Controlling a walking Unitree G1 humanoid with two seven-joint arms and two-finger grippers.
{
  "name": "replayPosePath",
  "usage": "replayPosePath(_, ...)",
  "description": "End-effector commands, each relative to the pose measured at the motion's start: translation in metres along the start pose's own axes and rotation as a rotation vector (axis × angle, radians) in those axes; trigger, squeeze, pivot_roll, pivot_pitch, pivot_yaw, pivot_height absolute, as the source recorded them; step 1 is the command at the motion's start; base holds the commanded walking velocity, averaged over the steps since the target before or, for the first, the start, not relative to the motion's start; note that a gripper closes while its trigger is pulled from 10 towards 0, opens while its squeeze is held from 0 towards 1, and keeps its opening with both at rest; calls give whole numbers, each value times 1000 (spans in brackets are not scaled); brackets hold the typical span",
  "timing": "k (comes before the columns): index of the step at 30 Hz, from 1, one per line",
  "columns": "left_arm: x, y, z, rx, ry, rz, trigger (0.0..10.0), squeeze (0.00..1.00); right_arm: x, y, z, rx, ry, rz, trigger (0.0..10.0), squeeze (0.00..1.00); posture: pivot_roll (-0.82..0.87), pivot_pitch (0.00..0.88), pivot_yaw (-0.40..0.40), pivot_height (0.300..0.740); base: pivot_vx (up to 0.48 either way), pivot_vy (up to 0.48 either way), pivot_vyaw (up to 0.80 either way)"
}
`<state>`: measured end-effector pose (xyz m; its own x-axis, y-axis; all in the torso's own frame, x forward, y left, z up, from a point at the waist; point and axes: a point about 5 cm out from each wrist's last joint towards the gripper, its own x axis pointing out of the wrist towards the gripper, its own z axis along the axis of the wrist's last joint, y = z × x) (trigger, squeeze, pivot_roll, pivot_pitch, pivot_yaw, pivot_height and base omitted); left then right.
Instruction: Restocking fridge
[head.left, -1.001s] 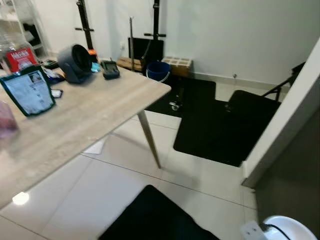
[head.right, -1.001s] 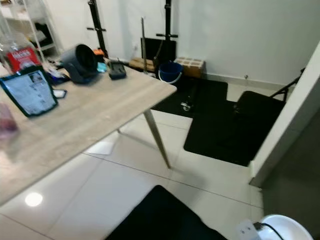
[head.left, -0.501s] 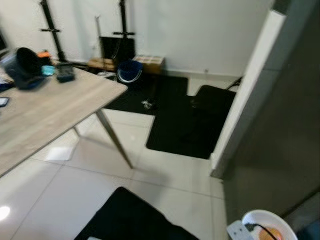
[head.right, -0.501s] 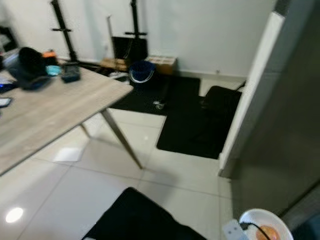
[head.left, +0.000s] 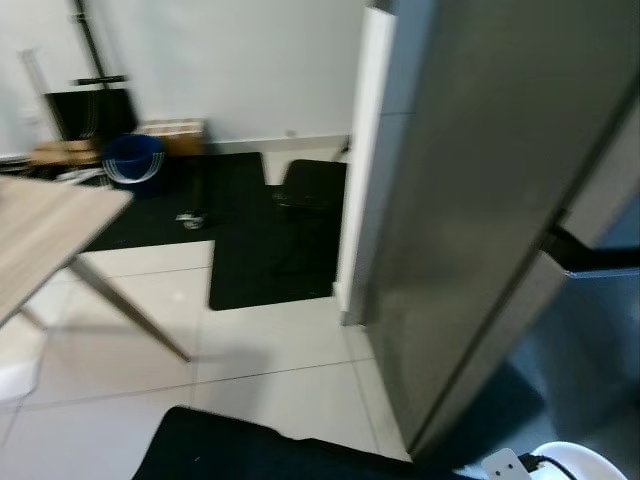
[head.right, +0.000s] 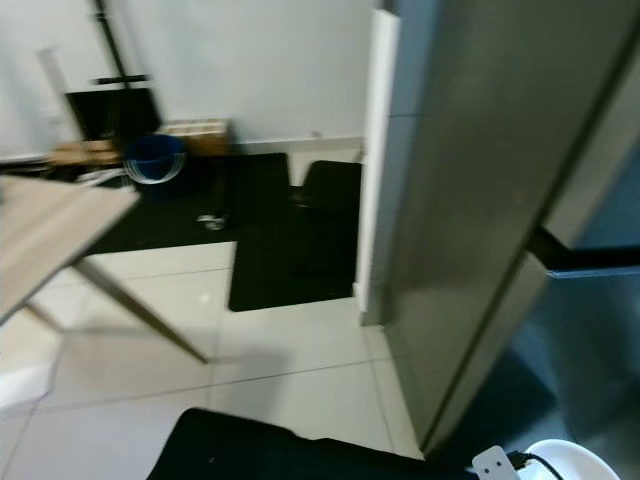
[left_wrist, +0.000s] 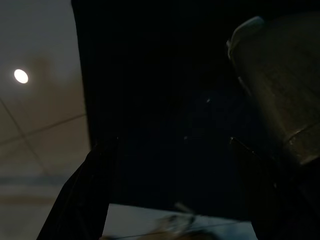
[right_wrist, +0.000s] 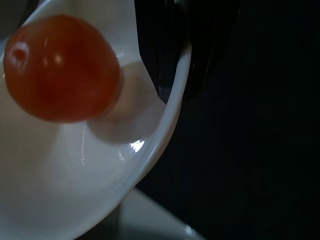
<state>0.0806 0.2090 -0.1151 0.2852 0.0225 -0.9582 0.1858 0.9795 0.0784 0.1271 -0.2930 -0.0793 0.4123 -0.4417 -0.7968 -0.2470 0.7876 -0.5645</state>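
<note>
The tall grey fridge (head.left: 480, 190) stands closed on the right, a dark gap (head.left: 590, 258) crossing its front. A white bowl (head.left: 578, 462) pokes in at the bottom right corner of the left eye view. In the right wrist view my right gripper (right_wrist: 177, 75) is shut on that white bowl's rim (right_wrist: 170, 125), one finger inside and one outside. A round orange-red tomato (right_wrist: 60, 67) lies in the bowl (right_wrist: 75, 185). In the dark left wrist view my left gripper (left_wrist: 175, 200) hangs open over a black mat, with nothing between its fingers.
A wooden table's corner (head.left: 45, 235) juts in at the left on slanted legs. Black mats (head.left: 260, 240) lie on the white tiles, another mat (head.left: 250, 455) lies at my feet. A blue bucket (head.left: 132, 160) and stands line the far wall. A white pillar (head.left: 365, 150) edges the fridge.
The camera has swung right: the table and its items have slid off to the left and the fridge now takes up the right. The bowl stays at the bottom right.
</note>
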Motion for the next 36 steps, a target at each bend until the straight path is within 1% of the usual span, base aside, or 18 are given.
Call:
replayPosePath(1, 2, -20, 8, 6, -33, -73, 10000, 0, 1, -2, 5, 2, -17, -11, 10000, 0, -34, 0, -26, 740, 0, 0, -775)
replayPosePath(10, 2, -20, 8, 9, -32, -71, 10000, 0, 1, -2, 4, -1, -11, -9, 10000, 0, -34, 0, -28, 740, 0, 0, -775)
replayPosePath(19, 2, -16, 10, 19, -45, -53, 10000, 0, 1, -3, 3, -5, -3, -6, 10000, 0, -34, 0, -32, 740, 0, 0, -775)
replayPosePath(36, 2, -17, 10, 17, -47, -53, 10000, 0, 0, -1, 1, 0, 6, 1, 10000, 0, -33, 0, -29, 740, 0, 0, -775)
